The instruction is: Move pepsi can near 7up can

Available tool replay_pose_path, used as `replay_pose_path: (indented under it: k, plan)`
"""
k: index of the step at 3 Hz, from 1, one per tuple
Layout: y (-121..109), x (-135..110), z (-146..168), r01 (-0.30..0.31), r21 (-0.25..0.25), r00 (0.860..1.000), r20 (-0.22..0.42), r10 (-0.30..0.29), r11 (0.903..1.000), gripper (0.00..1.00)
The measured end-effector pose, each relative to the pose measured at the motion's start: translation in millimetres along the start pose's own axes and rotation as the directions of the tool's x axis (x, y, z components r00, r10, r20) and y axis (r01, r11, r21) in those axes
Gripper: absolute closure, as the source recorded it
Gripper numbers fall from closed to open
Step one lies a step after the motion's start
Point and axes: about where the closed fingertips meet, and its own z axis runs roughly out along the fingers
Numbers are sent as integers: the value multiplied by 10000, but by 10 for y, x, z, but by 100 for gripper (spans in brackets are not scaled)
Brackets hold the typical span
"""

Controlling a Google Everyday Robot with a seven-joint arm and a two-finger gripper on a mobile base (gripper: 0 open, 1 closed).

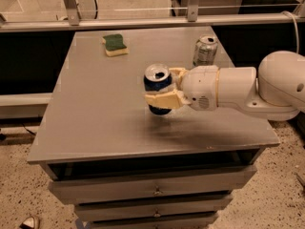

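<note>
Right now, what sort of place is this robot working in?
Probably a lab or workshop, not a home: a grey table with drawers underneath, a speckled floor and a metal rail behind. The gripper, shut on the blue can, is near the table's middle.

A grey table point(95, 128) with stacked drawers point(143, 192) filled the middle, the gripper point(163, 86) just above its top, right of centre. Speckled stone floor point(19, 190) lay near and left. A metal rail point(133, 23) crossed behind the far edge, with paler floor point(143, 1) beyond it
</note>
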Motion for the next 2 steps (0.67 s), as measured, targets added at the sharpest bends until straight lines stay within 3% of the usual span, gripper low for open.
replay_pose_path:
  k: [1, 2]
  plan:
    - [-229, -73, -364, 163, 975, 9986, 484, -211, 9951, 100]
    - [-538, -150, -842, 559, 2027, 9946, 749, -724, 9776, 100]
